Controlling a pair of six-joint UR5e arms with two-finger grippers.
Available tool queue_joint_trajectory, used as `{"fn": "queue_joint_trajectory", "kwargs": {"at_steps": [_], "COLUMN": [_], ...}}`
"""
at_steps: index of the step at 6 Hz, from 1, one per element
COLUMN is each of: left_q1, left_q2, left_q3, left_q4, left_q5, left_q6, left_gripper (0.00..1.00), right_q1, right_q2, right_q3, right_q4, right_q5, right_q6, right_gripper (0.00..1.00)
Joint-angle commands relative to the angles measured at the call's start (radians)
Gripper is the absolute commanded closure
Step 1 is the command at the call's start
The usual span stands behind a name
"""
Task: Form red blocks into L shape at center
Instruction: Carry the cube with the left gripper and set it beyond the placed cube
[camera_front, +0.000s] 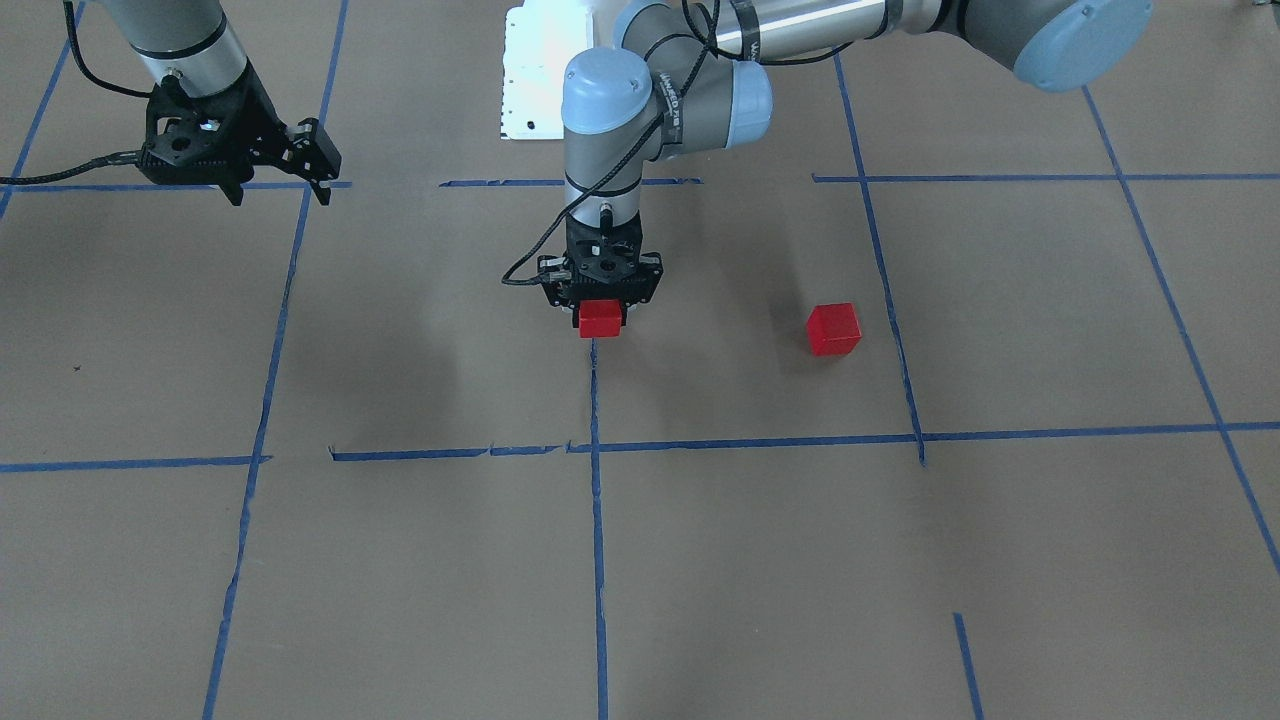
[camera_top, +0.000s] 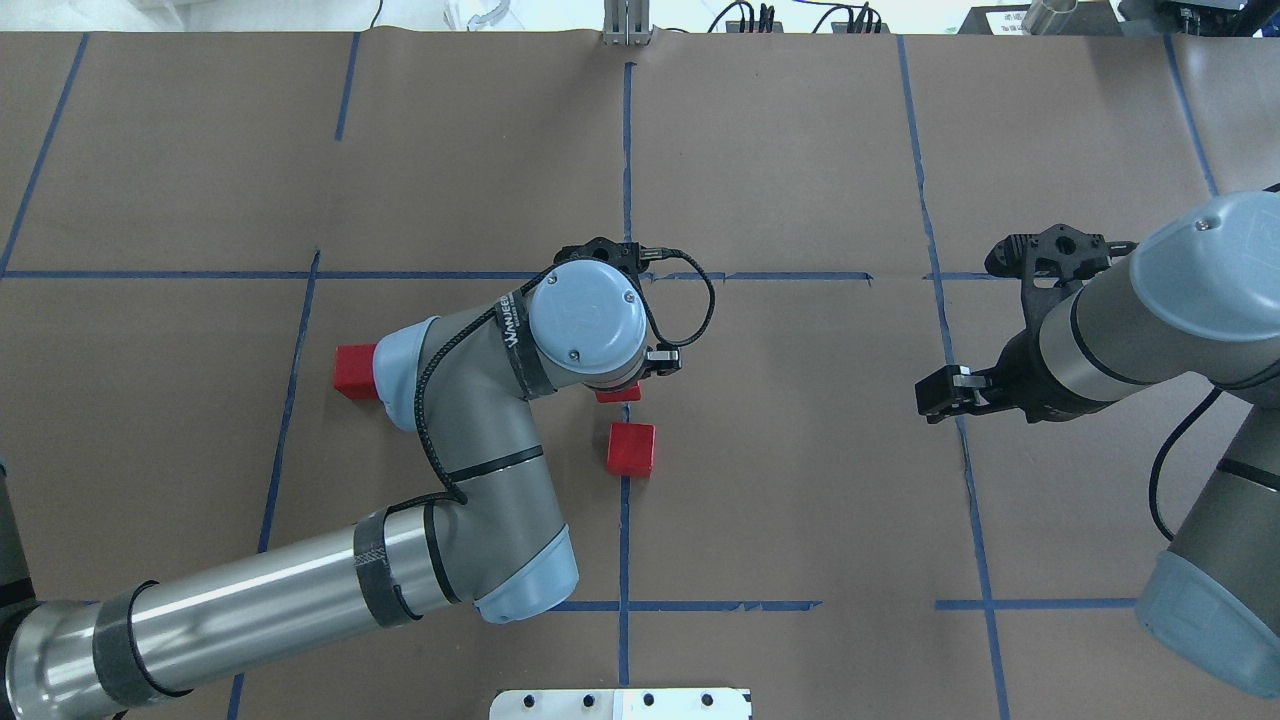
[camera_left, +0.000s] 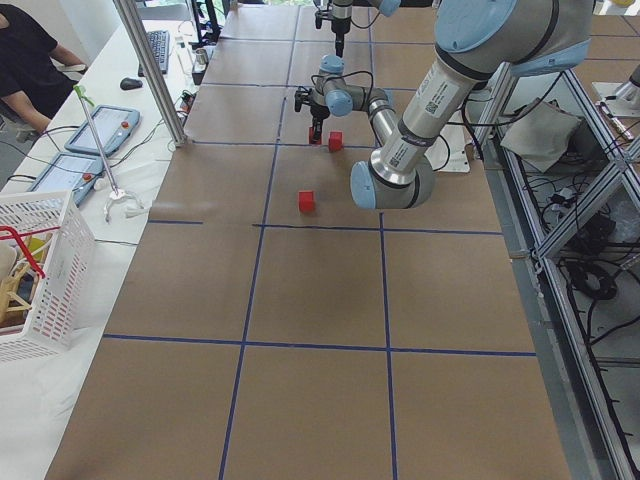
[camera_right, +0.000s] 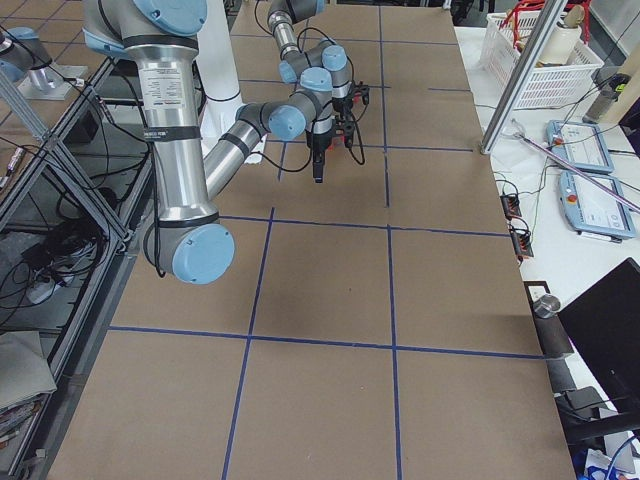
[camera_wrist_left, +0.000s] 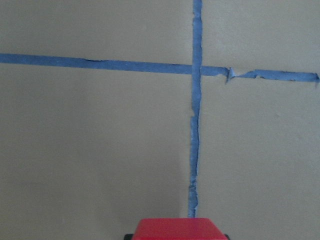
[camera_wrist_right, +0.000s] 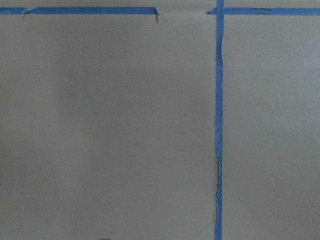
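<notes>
My left gripper (camera_front: 600, 312) points straight down over the center tape line (camera_front: 597, 420) and is shut on a red block (camera_front: 600, 318), low at the paper surface. That block shows at the bottom edge of the left wrist view (camera_wrist_left: 175, 229) and peeks out under the wrist overhead (camera_top: 618, 393). A second red block (camera_top: 630, 448) sits on the center line just behind it, toward the robot base. A third red block (camera_top: 355, 370) (camera_front: 833, 329) lies apart on the robot's left. My right gripper (camera_front: 278, 190) is open and empty, hovering far off on the robot's right (camera_top: 960, 330).
Blue tape lines (camera_top: 760, 276) grid the brown paper. The white robot base (camera_top: 620, 703) stands at the near edge. My left arm's elbow (camera_top: 480, 500) hangs over the paper left of the center line. A white basket (camera_left: 45, 270) and operator gear sit off the table's far side.
</notes>
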Motion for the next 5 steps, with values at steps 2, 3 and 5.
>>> {"fn": "queue_joint_trajectory", "kwargs": {"at_steps": [2,3,5], "left_q1": [0.039,0.042,0.042], "left_q2": [-0.007,-0.002,0.001], "left_q3": [0.011,0.011,0.009], "left_q4": [0.001,0.001,0.001], "left_q5": [0.033,0.034,0.034], "left_q6": [-0.027,-0.03,-0.032], "left_gripper": [1.0,1.0,1.0], "right_q1": [-0.003,-0.003,-0.003], "right_q2": [-0.001,-0.001,-0.001], "right_q3": [0.001,0.002,0.004], "right_q4": [0.0,0.0,0.0], "right_q5": [0.003,0.003,0.005], "right_q6": [0.0,0.001,0.009], "right_gripper": [0.0,0.0,0.0]}}
